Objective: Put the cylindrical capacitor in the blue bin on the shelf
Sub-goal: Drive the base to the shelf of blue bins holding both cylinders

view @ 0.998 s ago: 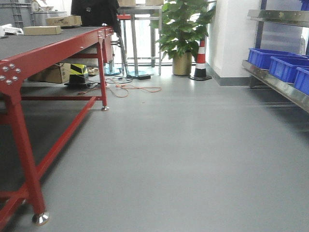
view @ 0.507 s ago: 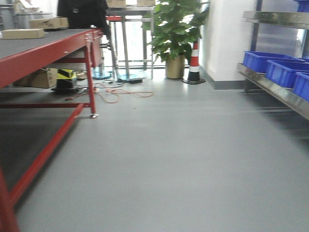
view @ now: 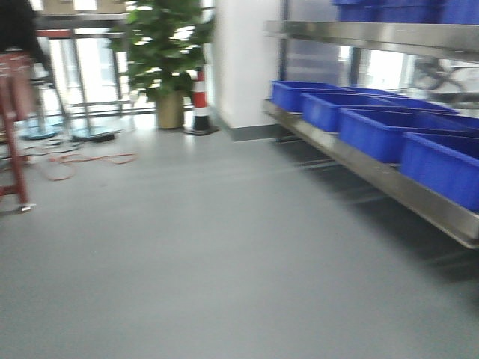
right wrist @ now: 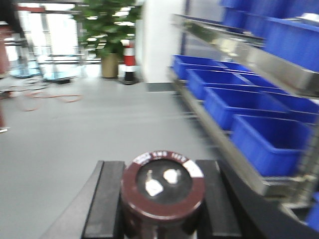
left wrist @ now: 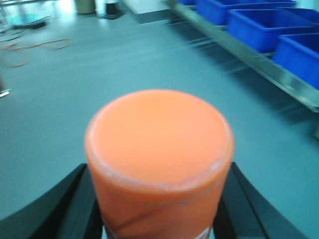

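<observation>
My right gripper (right wrist: 162, 199) is shut on the cylindrical capacitor (right wrist: 163, 184), a dark maroon cylinder with two silvery terminals on its dark top. My left gripper (left wrist: 158, 199) is shut on an orange cylinder (left wrist: 158, 149) with a flat top. The stainless-steel shelf (view: 374, 173) runs along the right, with a row of blue bins (view: 382, 131) on its lower rail and more on the upper level (view: 419, 11). The shelf (right wrist: 234, 144) and bins (right wrist: 271, 137) also show in the right wrist view, to the right of the capacitor. Neither gripper shows in the front view.
A potted plant (view: 166, 67) and a red-white traffic cone (view: 199, 101) stand at the far wall by a white pillar (view: 243, 60). Orange cables (view: 75, 161) lie on the grey floor at left. A red table leg (view: 11, 142) is at the left edge.
The view has swung to the right: the red table has mostly slid out of frame at left and the shelf with blue bins now fills the right side.
</observation>
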Motion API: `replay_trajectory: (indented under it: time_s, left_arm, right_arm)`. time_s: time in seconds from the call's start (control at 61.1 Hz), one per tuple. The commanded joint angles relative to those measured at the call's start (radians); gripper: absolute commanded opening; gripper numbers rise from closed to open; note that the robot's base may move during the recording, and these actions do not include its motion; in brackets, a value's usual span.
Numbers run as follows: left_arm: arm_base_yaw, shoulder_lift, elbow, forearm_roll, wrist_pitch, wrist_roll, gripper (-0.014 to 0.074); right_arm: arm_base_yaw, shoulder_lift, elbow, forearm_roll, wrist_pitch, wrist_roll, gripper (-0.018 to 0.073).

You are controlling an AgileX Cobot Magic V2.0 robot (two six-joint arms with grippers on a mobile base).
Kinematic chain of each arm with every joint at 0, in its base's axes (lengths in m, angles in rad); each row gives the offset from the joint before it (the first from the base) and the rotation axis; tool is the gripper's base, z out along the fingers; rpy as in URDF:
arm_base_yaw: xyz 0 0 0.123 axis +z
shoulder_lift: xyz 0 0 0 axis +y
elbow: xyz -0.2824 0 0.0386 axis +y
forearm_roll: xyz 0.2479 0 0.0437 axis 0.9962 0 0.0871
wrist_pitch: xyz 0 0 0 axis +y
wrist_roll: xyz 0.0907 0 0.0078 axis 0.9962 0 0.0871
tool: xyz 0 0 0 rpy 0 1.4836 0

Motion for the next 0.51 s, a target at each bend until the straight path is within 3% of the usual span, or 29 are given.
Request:
replay_trajectory:
  time_s: [0.0,0.491]
  left_arm:
    - [-0.007,-0.003,-0.002,-0.005,-0.022,-0.001,-0.0111]
    - [-0.007,-0.003,-0.002,-0.005,-0.022,-0.001,-0.0111]
  right_arm:
    - [0.001,-0.003,-0.007,-0.011,-0.023,-0.001,-0.0132]
    - [0.001,-0.003,-0.007,-0.011,-0.023,-0.001,-0.0132]
